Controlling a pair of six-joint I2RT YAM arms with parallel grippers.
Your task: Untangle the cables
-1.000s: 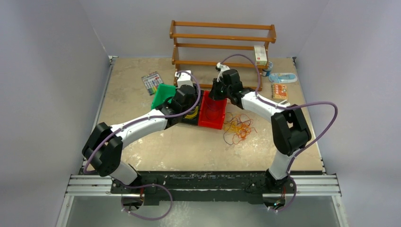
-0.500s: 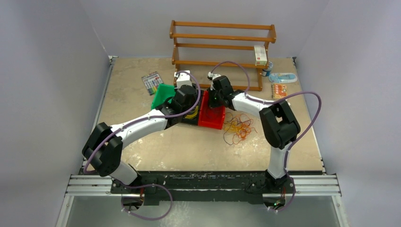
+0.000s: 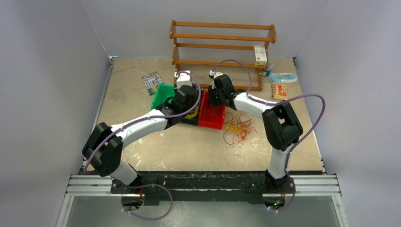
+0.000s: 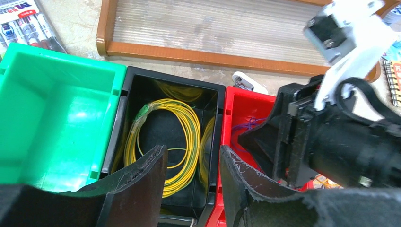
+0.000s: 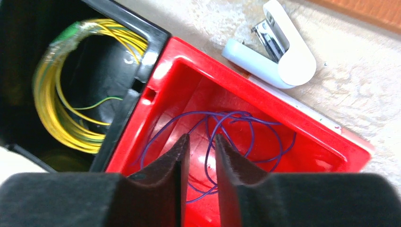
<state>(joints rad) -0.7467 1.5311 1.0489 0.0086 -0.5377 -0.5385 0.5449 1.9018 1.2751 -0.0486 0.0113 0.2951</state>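
Purple cable (image 5: 246, 135) | red bin (image 5: 283, 113) | near loops hidden behind right jaws

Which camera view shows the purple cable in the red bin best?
Right wrist: it looks into the red bin and shows the purple cable in loops. Left wrist shows only a bit beside the right arm. Top view shows none.

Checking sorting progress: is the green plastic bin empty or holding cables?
Empty: the green plastic bin shows a bare floor; the yellow cable coils lie in the adjacent black plastic bin.
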